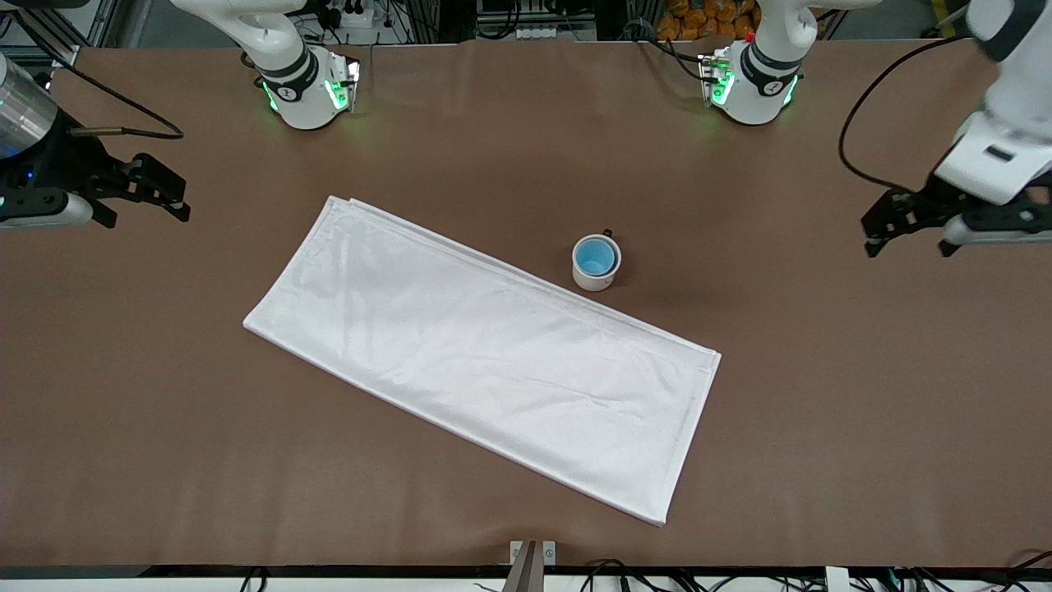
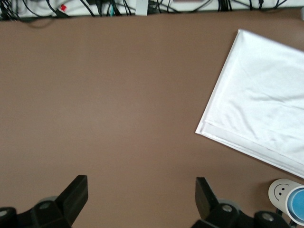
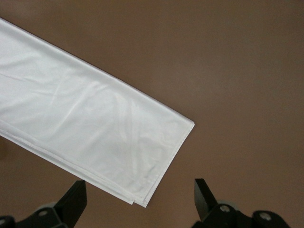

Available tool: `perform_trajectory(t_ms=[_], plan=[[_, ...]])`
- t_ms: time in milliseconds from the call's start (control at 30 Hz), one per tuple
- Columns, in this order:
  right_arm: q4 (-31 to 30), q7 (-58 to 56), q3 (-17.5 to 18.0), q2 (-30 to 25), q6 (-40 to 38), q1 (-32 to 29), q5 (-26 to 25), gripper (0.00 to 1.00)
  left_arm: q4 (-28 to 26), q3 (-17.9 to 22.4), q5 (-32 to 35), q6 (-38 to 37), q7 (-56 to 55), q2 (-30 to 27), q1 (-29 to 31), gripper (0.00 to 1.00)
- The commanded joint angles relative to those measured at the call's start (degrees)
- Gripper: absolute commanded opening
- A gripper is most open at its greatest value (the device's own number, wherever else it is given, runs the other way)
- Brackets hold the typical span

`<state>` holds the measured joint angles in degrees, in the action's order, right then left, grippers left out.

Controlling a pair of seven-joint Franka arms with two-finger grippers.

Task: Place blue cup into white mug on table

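Observation:
The blue cup point(image 1: 594, 256) sits upright inside the white mug point(image 1: 593, 279), which stands on the brown table point(image 1: 838, 427) beside the edge of a white cloth. The mug's black handle points toward the robots' bases. In the left wrist view the mug point(image 2: 280, 189) with the blue cup point(image 2: 297, 205) in it shows at the picture's edge. My left gripper point(image 1: 908, 244) is open and empty over bare table at the left arm's end, well apart from the mug; its own view point(image 2: 141, 183) shows this too. My right gripper point(image 1: 148, 215) is open and empty at the right arm's end point(image 3: 140, 186).
A large folded white cloth point(image 1: 485, 353) lies slantwise across the middle of the table, its long edge next to the mug. It also shows in both wrist views point(image 2: 266, 104) point(image 3: 85, 123). Cables and a small bracket point(image 1: 532, 555) lie along the table's edge nearest the front camera.

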<state>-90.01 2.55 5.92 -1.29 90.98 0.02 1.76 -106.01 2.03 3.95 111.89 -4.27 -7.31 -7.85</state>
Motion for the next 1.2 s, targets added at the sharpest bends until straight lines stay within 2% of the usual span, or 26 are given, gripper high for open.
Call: perform_trajectory(t_ms=[0, 167, 467, 700, 833, 1167], plan=[[-2.28, -1.14, -0.03, -2.22, 0.16, -0.46, 1.23, 1.00, 7.29, 0.08, 1.06, -10.96, 7.76, 0.98, 0.30, 1.00], [-2.28, -1.14, -0.03, -2.22, 0.16, -0.46, 1.23, 1.00, 12.14, 0.08, 0.00, -18.72, 14.11, 2.74, 0.30, 1.00], [-2.19, -1.14, -0.03, -2.13, 0.16, -0.46, 1.23, 1.00, 12.58, 0.08, -8.26, -18.99, 13.58, 3.61, 1.79, 1.00], [-2.19, -1.14, -0.03, -2.13, 0.16, -0.54, 1.23, 1.00, 12.58, -0.01, -8.08, -18.90, 12.97, 4.23, 1.61, 1.00], [-2.19, -1.14, -0.03, -2.04, 0.16, -0.54, 1.23, 1.00, 12.67, -0.01, -7.38, -18.90, 8.50, 4.67, 1.44, 1.00], [-2.19, -1.05, -0.03, -2.04, 0.25, -0.54, 1.23, 1.00, 12.58, -0.10, -2.20, -18.55, 6.02, 5.55, 1.17, 1.00]])
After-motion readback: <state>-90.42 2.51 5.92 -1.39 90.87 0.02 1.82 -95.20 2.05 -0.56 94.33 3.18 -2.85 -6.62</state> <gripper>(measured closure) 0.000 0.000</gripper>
